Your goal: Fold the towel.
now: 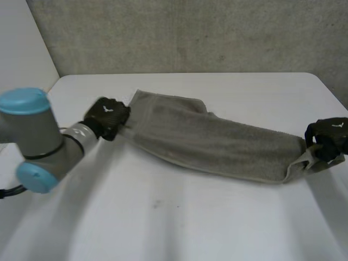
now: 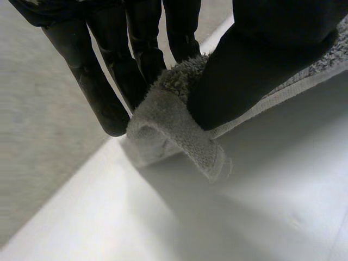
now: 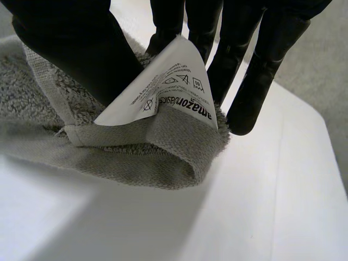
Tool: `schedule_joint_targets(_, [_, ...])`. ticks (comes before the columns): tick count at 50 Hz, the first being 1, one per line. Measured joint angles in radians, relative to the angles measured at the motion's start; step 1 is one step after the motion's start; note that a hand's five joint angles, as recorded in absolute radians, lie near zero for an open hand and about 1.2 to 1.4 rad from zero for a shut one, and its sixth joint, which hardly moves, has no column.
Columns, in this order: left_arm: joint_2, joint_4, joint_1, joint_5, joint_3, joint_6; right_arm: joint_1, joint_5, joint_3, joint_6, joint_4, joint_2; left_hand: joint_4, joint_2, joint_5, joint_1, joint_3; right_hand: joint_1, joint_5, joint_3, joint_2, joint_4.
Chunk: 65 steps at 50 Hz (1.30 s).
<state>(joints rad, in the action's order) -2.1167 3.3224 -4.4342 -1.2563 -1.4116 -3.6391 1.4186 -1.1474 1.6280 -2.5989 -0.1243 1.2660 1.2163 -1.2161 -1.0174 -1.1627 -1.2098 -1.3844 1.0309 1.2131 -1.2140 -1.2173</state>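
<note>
pinching opposite ends of the towel [image 1: 217, 142], the left hand [image 1: 107, 117] and right hand [image 1: 328, 137] each grip a corner between thumb and fingers. it stretches across the table [image 1: 163, 217] between them. best to lift both corners level and taut, so the edges meet squarely.
</note>
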Motion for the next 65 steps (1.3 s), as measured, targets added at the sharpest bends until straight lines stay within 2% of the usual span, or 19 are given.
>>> schedule_joint_targets(13, [0.486,-0.134,-0.085,-0.004,-0.232,0.014,-0.011,0.039,-0.089,0.144,-0.266,0.258,0.0,0.0,-0.003,0.0,0.0,0.0,0.0,0.0,0.0,0.0])
schedule_joint_targets(23, [0.7,-0.224,-0.135,0.0,-0.238,0.096,-0.011,0.037,-0.227,0.169,-0.358,0.386,0.001,0.0,-0.003,0.0,-0.001,0.0,0.0,0.0,0.0,0.0])
schedule_joint_targets(29, [0.695,-0.246,-0.157,0.0,-0.242,0.119,-0.006,0.037,-0.231,0.193,-0.395,0.351,0.001,0.0,-0.003,0.0,-0.002,0.0,0.0,0.0,0.0,0.0])
schedule_joint_targets(37, [0.514,-0.267,-0.159,0.0,-0.23,0.125,0.068,0.005,-0.248,0.272,-0.414,0.131,0.001,-0.002,-0.008,0.0,-0.003,0.0,0.0,0.0,0.0,0.0])
schedule_joint_targets(40, [0.398,-0.265,-0.139,-0.002,-0.153,0.132,0.121,-0.027,-0.312,0.241,-0.358,0.035,0.001,-0.002,-0.009,0.0,-0.004,0.0,0.0,0.0,0.0,0.0])
schedule_joint_targets(44, [0.269,-0.257,-0.111,-0.007,0.036,0.174,0.168,-0.067,-0.414,0.14,-0.19,-0.038,0.001,-0.002,-0.009,0.0,-0.004,0.0,0.0,0.0,0.0,0.0])
schedule_joint_targets(50, [0.192,-0.23,-0.1,-0.012,0.313,0.306,0.187,-0.095,-0.492,-0.005,0.076,-0.049,0.001,-0.002,-0.009,0.0,-0.004,0.0,0.0,0.0,0.0,0.0])
schedule_joint_targets(51, [0.184,-0.219,-0.101,-0.016,0.393,0.364,0.189,-0.103,-0.505,-0.069,0.182,-0.031,0.001,-0.002,-0.009,0.0,-0.004,0.0,0.0,0.0,0.0,0.0])
schedule_joint_targets(55, [0.189,-0.205,-0.106,-0.031,0.504,0.478,0.188,-0.104,-0.507,-0.17,0.312,0.014,0.001,-0.002,-0.009,0.0,-0.004,0.0,0.0,0.002,0.0,0.0])
schedule_joint_targets(59, [0.221,-0.206,-0.111,-0.048,0.519,0.561,0.183,-0.085,-0.484,-0.243,0.35,0.071,0.001,-0.002,-0.009,0.0,-0.004,0.0,0.0,0.003,0.0,0.0])
schedule_joint_targets(63, [0.256,-0.214,-0.114,-0.052,0.443,0.58,0.178,-0.045,-0.462,-0.256,0.284,0.093,0.001,-0.002,-0.009,0.0,-0.004,0.0,0.0,0.003,0.0,0.0])
schedule_joint_targets(65, [0.281,-0.219,-0.116,-0.049,0.336,0.579,0.172,-0.002,-0.449,-0.245,0.198,0.092,0.001,-0.002,-0.009,0.0,-0.004,0.0,0.0,0.003,0.0,0.0])
